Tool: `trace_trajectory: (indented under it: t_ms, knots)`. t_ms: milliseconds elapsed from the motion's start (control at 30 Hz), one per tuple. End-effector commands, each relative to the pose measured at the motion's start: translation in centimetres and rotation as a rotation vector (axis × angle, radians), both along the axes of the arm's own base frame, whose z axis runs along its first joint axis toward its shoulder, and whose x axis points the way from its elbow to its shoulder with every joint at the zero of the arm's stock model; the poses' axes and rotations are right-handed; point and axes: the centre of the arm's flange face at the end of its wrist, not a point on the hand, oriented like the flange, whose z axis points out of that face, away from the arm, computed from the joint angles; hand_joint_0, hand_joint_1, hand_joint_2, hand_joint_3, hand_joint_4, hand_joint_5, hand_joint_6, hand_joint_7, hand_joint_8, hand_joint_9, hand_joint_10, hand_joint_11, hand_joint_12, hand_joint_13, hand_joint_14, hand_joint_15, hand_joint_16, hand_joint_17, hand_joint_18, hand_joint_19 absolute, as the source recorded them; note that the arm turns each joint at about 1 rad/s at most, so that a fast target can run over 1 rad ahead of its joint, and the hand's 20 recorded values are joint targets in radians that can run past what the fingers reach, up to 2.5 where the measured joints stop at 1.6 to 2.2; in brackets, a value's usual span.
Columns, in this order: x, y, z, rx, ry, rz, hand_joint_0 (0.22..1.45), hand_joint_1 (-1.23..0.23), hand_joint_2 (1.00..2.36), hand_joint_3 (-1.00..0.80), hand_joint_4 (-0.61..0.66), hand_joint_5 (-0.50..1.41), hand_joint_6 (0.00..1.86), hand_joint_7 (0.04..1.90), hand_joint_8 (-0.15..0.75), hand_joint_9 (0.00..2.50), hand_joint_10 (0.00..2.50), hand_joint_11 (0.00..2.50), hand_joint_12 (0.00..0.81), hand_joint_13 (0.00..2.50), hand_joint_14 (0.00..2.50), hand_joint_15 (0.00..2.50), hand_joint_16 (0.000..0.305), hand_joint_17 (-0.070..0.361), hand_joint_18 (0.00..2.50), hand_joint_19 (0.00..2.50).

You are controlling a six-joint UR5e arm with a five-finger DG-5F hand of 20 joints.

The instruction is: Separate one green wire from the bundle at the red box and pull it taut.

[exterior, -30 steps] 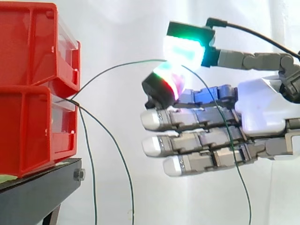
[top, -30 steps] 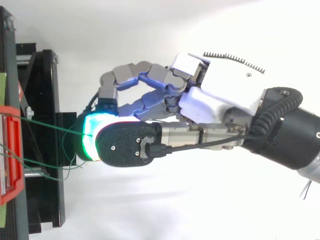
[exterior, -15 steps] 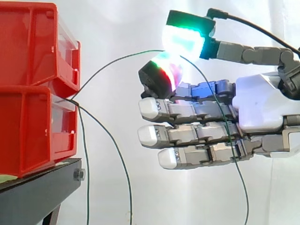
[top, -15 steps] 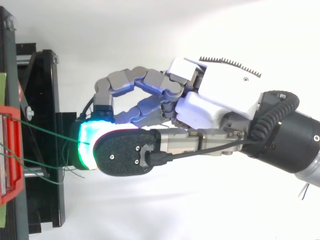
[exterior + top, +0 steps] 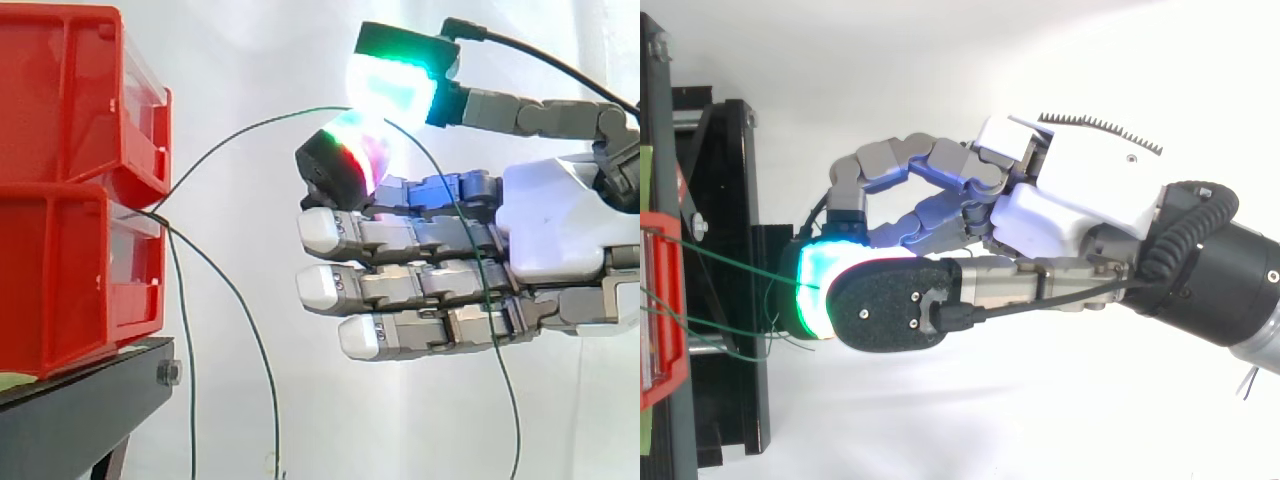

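Green wire (image 5: 250, 128) is clamped in the hand (image 5: 560, 225). The thumb pad sits on top, glowing cyan-green. One curled finger's pad sits under it, glowing red-green, and the wire enters right at the seam between them. The rest of the fingers (image 5: 400, 285) are straight, stacked below the pinch, white tips aimed at the boxes, holding nothing. Wire's root is in the gap between the upper red box (image 5: 70, 90) and the lower red box (image 5: 60, 280), at their front corner. From there it runs rightward and climbs in a bowed arc to the pinch. Long axis is roughly level across the side view, tilted up toward the hand; it is curved, not a straight line. Past the pinch the free end drops down and right, crosses in front of the straight fingers and leaves at the bottom edge. Top view: same wire (image 5: 740, 262) goes from the boxes at the left edge slantwise over the black stand (image 5: 730, 180) into the glowing pad, hand (image 5: 1070, 200) coming in from the right. Two other wires come out of the same gap. One (image 5: 187, 340) hangs nearly straight down just beside the boxes. The other (image 5: 260, 350) bows out and falls between the boxes and the hand. Both are apart from the fingers. Boxes sit on the black stand, white curtain (image 5: 240, 40) behind.
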Motion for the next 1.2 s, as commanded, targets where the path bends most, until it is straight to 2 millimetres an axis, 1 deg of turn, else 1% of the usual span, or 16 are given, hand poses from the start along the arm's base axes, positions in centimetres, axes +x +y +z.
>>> trace_trajectory:
  t_ms: [0,1167]
  knots:
    - [0.00,0.00,-0.01,0.000,0.000,0.000,0.60,-0.81,1.00,0.06,-0.11,-0.08,0.86,1.17,0.280,0.92,0.01,0.35,0.436,0.74,0.01,0.38,0.059,0.132,0.63,0.28]
    - [0.00,0.00,-0.01,0.000,0.000,0.000,0.60,-0.81,1.00,0.05,-0.12,-0.08,0.86,1.18,0.285,0.96,0.01,0.37,0.439,0.75,0.01,0.39,0.059,0.132,0.66,0.29]
